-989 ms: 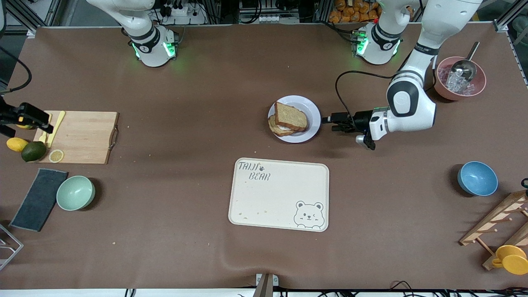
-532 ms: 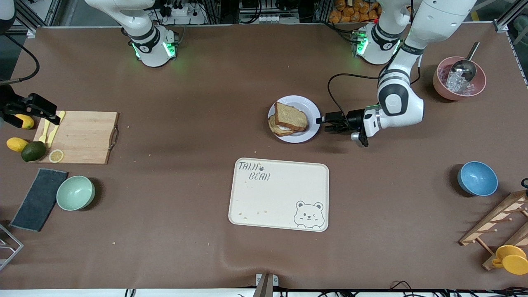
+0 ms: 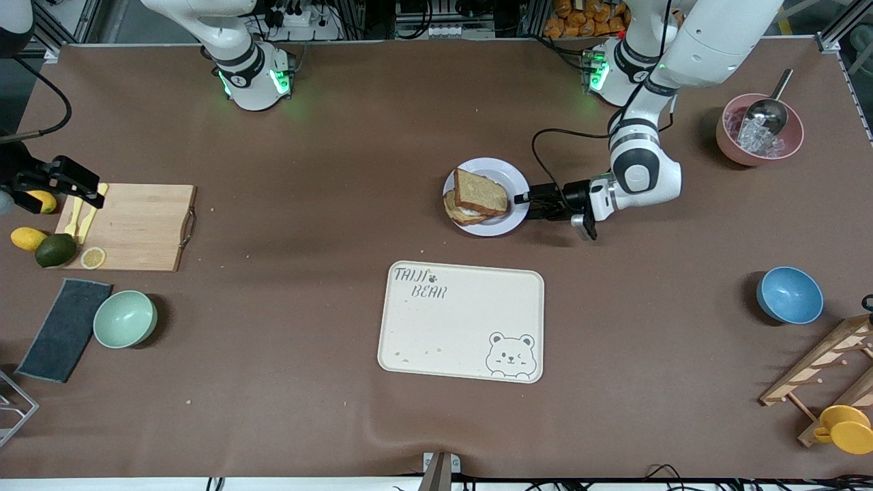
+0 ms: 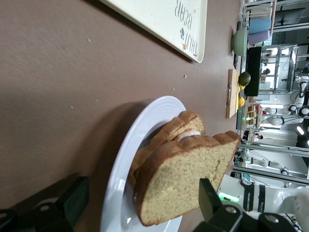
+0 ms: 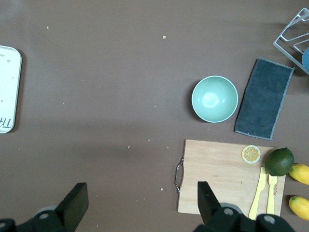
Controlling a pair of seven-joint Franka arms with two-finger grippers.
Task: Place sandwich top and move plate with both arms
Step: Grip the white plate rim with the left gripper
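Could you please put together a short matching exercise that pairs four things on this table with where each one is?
Things:
1. sandwich top
2. left claw
3. lemon slice
4. metal scoop

Places:
A. in the pink bowl of ice
B. on the wooden cutting board
C. open, at the rim of the plate
D. lying on the egg slice on the plate

Pairs: 1-D, 2-C, 3-B, 4-A
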